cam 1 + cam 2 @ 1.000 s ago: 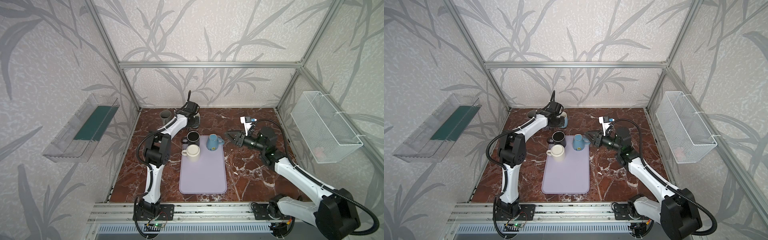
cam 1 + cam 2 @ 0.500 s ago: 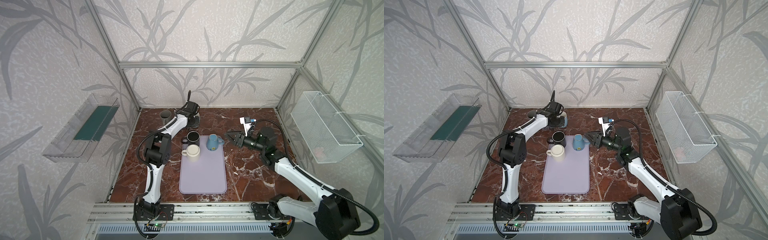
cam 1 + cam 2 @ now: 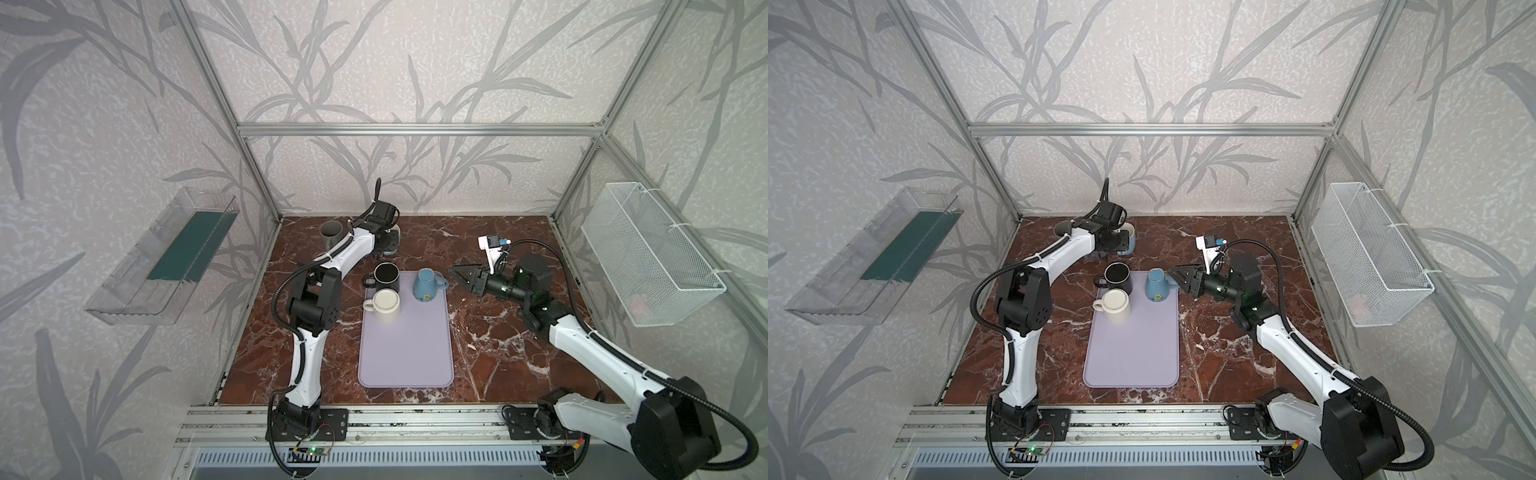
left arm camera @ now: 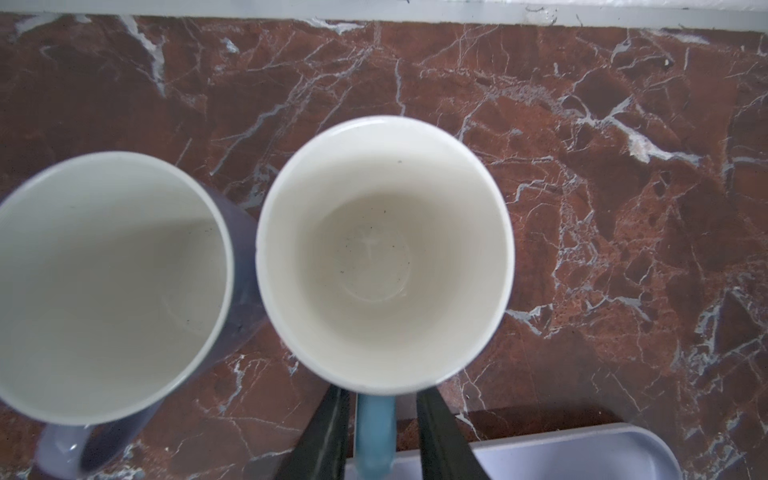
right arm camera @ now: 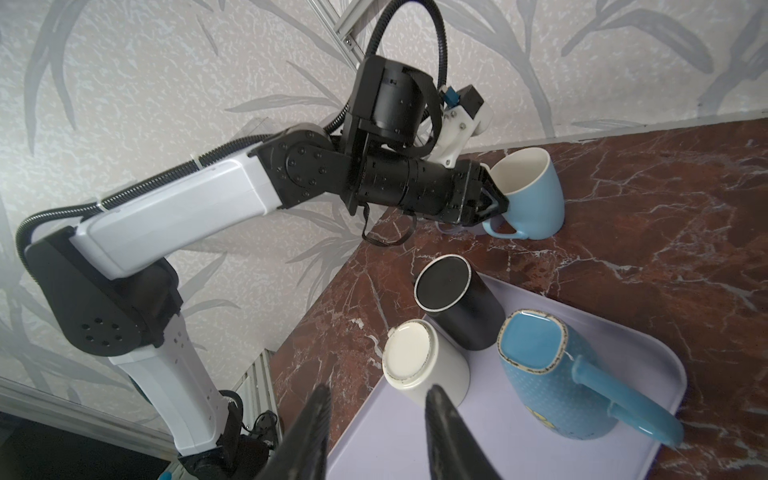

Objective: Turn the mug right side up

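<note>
A light blue mug (image 4: pixel 384 253) with a white inside stands right side up on the marble at the back, seen in a top view (image 3: pixel 1130 237) and in the right wrist view (image 5: pixel 534 195). My left gripper (image 4: pixel 382 395) is open. Its fingers flank the mug's blue handle (image 4: pixel 374 436) with a slim gap on each side. On the lilac mat (image 3: pixel 405 353) stand three upside-down mugs: black (image 3: pixel 387 277), cream (image 3: pixel 385 306) and dotted blue (image 3: pixel 426 284). My right gripper (image 3: pixel 455 272) hangs open and empty just right of the dotted blue mug's handle (image 5: pixel 631 411).
A lavender mug (image 4: pixel 104 286) stands upright right beside the light blue one, at the back left (image 3: pixel 331 233). A clear bin (image 3: pixel 166 259) hangs on the left wall and a wire basket (image 3: pixel 648 266) on the right wall. Bare marble (image 3: pixel 511 345) lies right of the mat.
My left gripper's jaws have parted from the light blue mug's handle. The mug stays upright where it was. The right arm has hardly moved.
</note>
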Controlling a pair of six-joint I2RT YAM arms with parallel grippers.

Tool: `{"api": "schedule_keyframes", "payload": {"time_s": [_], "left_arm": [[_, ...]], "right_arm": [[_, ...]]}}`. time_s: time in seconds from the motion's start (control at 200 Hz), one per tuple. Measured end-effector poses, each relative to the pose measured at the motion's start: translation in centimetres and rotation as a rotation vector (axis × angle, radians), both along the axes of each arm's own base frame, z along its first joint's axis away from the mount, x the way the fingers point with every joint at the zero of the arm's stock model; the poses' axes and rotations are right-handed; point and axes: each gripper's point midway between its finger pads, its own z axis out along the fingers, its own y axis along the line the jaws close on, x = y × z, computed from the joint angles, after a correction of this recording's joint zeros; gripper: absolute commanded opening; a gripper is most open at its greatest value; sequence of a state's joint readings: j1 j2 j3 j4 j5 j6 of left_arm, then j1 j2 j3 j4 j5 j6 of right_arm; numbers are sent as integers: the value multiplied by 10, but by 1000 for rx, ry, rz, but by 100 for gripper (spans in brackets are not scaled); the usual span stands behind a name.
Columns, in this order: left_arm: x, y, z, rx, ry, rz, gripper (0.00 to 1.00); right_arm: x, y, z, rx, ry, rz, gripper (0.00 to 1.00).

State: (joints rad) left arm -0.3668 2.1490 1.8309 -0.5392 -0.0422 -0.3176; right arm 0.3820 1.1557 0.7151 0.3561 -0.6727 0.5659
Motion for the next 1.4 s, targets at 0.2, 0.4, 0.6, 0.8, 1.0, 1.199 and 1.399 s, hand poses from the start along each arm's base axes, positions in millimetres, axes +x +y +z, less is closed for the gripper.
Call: {"api": "schedule_keyframes", "payload": {"time_s": [0.2, 0.4, 0.6, 0.8, 1.0, 1.199, 1.399], "left_arm": [[-1, 4, 40, -12, -74, 9, 32], [-13, 9, 78, -34, -134, 13, 32], [-48, 20, 96, -61, -149, 15, 33], [-87, 30, 98, -112, -145, 26, 33], [-115, 37, 101, -165, -161, 46, 34], [-125, 40, 108, -197, -187, 61, 34], [-127, 41, 113, -212, -202, 64, 34]], "right_arm": [[2, -2, -25, -103, 19, 0, 51], [20, 1, -55, -264, 0, 35, 59], [51, 11, -82, -389, -24, 112, 60], [82, 8, -119, -337, 48, 150, 65], [92, 9, -152, -243, 133, 206, 67], [93, 13, -157, -204, 139, 245, 67], [88, 17, -152, -181, 125, 283, 66]]}}
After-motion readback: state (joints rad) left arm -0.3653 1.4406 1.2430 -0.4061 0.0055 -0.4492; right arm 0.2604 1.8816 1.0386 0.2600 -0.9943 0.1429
